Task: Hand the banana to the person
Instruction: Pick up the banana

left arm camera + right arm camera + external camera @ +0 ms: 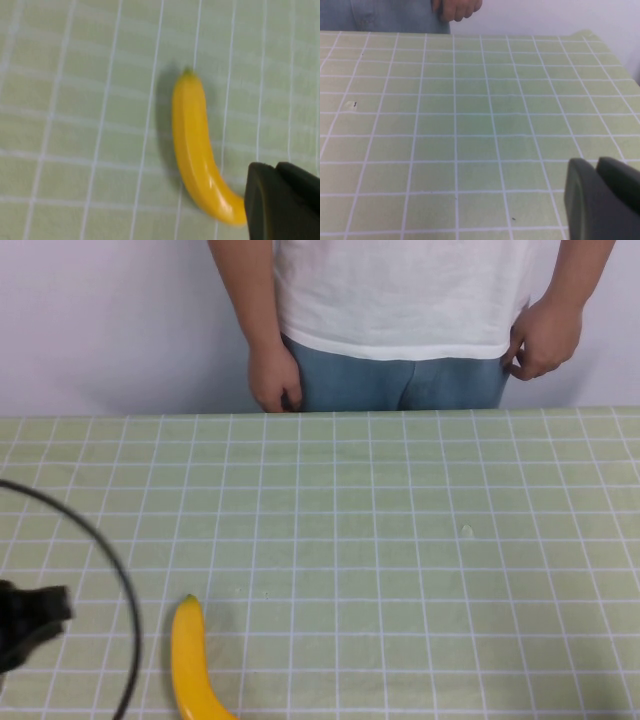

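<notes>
The banana, bright yellow and glossy, lies on the green checked table at the near left, with one tip cut off by the view's bottom edge. It also shows in the left wrist view. My left gripper is shut and empty, hovering well to the left of the banana. Its black end shows at the left edge of the high view. The person, in a white T-shirt and blue jeans, stands behind the far table edge with arms hanging down. My right gripper is shut and empty above bare table.
A black cable arcs over the table's left side near the banana. A small speck lies on the cloth right of centre. The person's hand shows at the far edge in the right wrist view.
</notes>
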You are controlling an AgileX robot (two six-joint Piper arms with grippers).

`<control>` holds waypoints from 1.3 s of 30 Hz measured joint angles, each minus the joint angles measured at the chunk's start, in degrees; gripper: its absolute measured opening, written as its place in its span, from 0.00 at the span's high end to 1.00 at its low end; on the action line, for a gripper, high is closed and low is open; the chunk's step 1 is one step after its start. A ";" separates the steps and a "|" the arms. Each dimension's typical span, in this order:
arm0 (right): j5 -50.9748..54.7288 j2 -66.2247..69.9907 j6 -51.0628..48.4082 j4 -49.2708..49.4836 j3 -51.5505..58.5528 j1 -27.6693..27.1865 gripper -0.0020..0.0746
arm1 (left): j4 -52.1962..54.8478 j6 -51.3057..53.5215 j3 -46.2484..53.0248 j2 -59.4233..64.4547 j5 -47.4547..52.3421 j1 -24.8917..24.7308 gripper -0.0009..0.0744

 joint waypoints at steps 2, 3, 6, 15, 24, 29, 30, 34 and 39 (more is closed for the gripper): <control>0.00 0.00 0.00 0.00 0.00 0.00 0.98 | -1.83 0.79 -0.26 3.72 0.85 -0.45 0.99; 0.00 0.00 0.00 0.00 0.00 0.00 0.98 | -2.79 0.87 -0.36 5.57 0.96 -0.96 0.99; 0.00 0.00 0.00 0.00 0.00 0.00 0.98 | -4.95 1.08 -0.49 10.34 1.16 -3.14 0.99; 0.00 0.00 0.00 0.00 0.00 0.00 0.98 | -5.24 -1.86 -0.49 22.53 -2.34 -12.83 0.98; 0.00 0.00 0.00 0.00 0.00 0.00 0.98 | -5.05 -9.21 -0.74 34.93 -12.62 -13.09 0.44; 0.00 0.00 0.00 0.00 0.00 0.00 0.98 | -5.05 -10.48 -1.06 41.75 -19.36 -13.09 0.36; 0.00 0.00 0.00 0.00 0.00 0.00 0.98 | -5.05 -10.60 -1.06 43.08 -20.30 -13.09 0.36; 0.00 0.00 0.00 0.00 0.00 0.00 0.98 | -5.05 -10.73 -1.06 47.27 -23.09 -13.09 0.44; 0.00 0.00 0.00 0.00 0.00 0.00 0.98 | -2.73 -9.92 -1.10 48.70 -24.49 -13.09 0.61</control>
